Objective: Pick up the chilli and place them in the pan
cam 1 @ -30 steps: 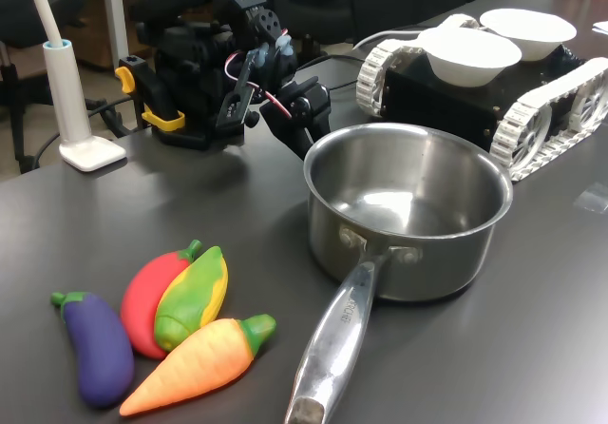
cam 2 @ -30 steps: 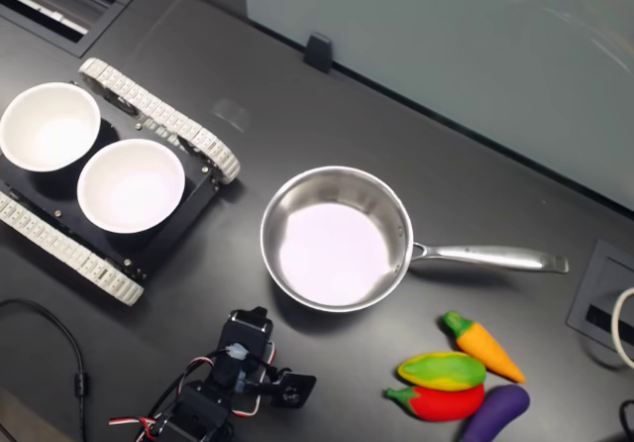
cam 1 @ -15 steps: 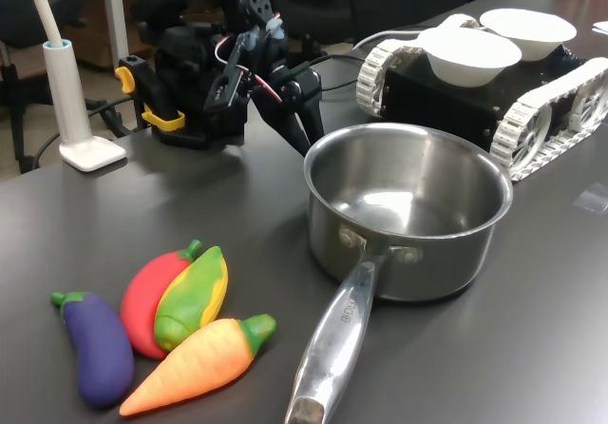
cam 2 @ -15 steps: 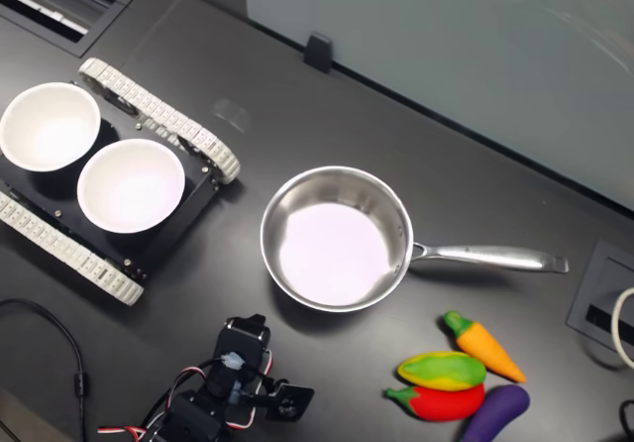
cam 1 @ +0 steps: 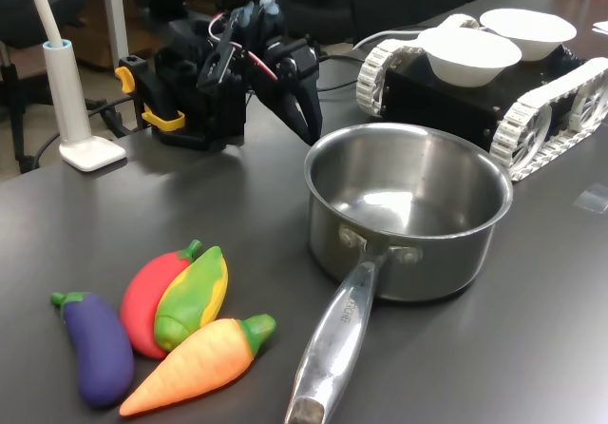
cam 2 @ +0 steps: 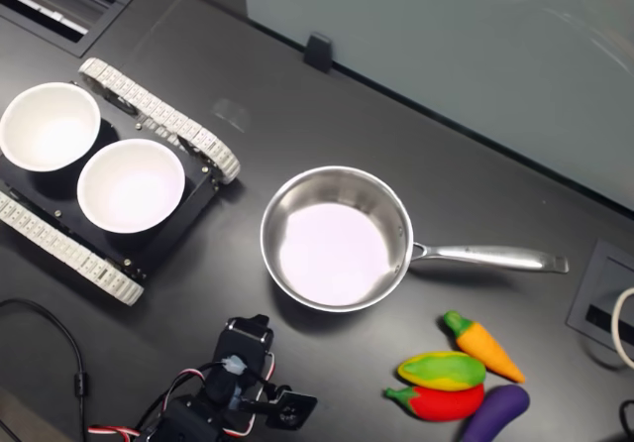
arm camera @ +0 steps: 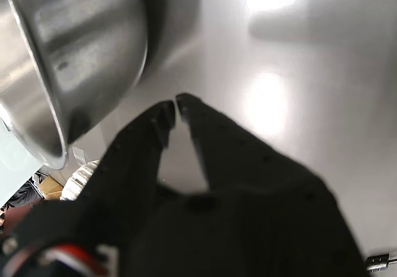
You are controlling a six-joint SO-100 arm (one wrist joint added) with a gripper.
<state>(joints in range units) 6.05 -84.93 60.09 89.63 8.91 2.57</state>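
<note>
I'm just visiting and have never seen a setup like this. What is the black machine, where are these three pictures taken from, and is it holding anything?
The black machine is a small robot arm ending in a gripper, a two-fingered pincer. One exterior view looks across the dark table at a slant from above, the other looks straight down on it, and the wrist view rides on the arm itself, so its own black fingers fill that picture. Their tips nearly touch with nothing between them.

On the table stand a steel pan, empty, and four toy vegetables lying together: a red chilli, a green-yellow corn, an orange carrot and a purple aubergine. A tracked vehicle carries two white bowls.
</note>
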